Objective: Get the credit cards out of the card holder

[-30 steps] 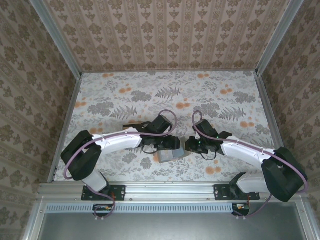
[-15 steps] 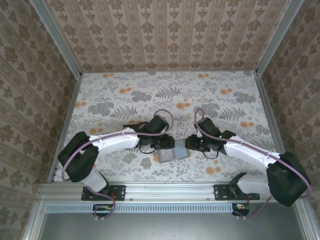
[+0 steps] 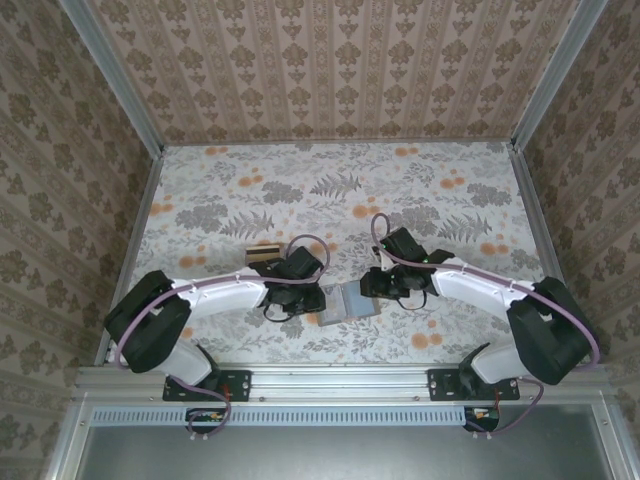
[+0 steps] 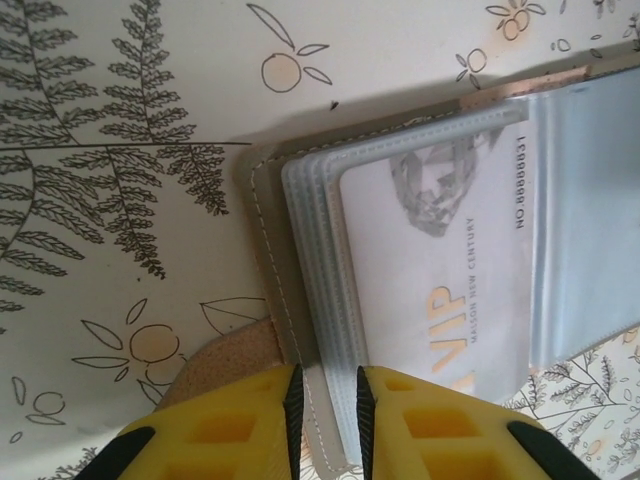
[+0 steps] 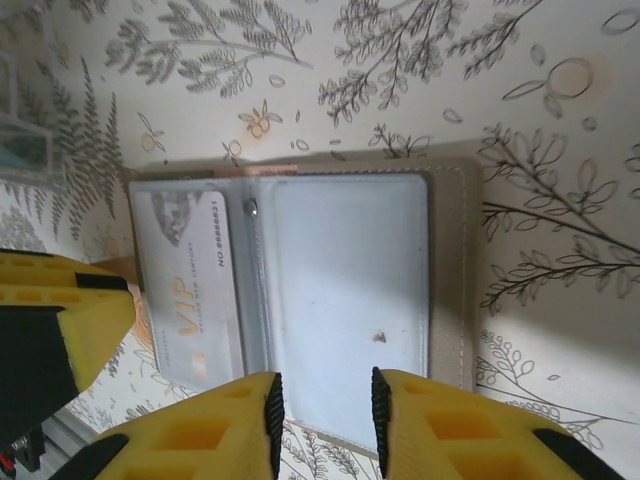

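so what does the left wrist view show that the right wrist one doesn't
Left wrist: a close-up of the holder's stitched edge and its stacked clear sleeves, with the left gripper straddling that edge. Right wrist: the whole open holder, its empty blue-grey panel, a corner of a clear tray, and the right gripper over that panel's edge. Both: the sleeved VIP card, part of the left gripper, and the fern-print table.

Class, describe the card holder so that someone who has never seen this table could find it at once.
Look at the flower-patterned table, near its front edge, between the left claw and the right claw. There the card holder lies open and flat. It alone has a grey-beige stitched border, blue-grey lining and clear sleeves showing a white VIP card.
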Robot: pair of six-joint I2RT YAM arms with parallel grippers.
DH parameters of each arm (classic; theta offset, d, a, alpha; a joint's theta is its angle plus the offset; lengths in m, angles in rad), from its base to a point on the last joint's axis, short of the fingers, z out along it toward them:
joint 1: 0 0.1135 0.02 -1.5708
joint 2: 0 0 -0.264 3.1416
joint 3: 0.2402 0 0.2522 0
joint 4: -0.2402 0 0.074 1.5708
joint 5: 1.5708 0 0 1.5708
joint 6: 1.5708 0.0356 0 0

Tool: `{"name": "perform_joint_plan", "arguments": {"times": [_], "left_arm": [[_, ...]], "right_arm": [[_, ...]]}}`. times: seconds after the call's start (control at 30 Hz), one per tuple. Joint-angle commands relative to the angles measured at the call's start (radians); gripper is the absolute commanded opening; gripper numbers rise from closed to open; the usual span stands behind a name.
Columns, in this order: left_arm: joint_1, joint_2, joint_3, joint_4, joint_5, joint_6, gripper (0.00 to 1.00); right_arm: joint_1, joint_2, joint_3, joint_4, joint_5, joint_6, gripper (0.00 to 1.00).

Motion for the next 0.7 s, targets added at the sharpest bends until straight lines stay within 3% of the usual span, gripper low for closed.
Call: {"name": "perform_joint_plan", "arguments": {"times": [0.0, 0.23, 0.67], "left_arm": [[0.002, 0.017, 0.015, 0.007, -0.019, -0.007, 0.23], [0.002, 0.053, 0.021, 0.003, -0.018, 0.009, 0.22], [-0.003, 0.082, 0.038, -0.042, -0.037, 0.022, 0.19]], "right_arm": [[0.019, 0.04, 0.04, 0.027, -0.093, -0.022, 0.29], [0.031, 0.125, 0.061, 0.134, -0.207, 0.018, 0.29], [0.038, 0.236, 0.074, 0.187, -0.257, 0.017, 0.23]]}}
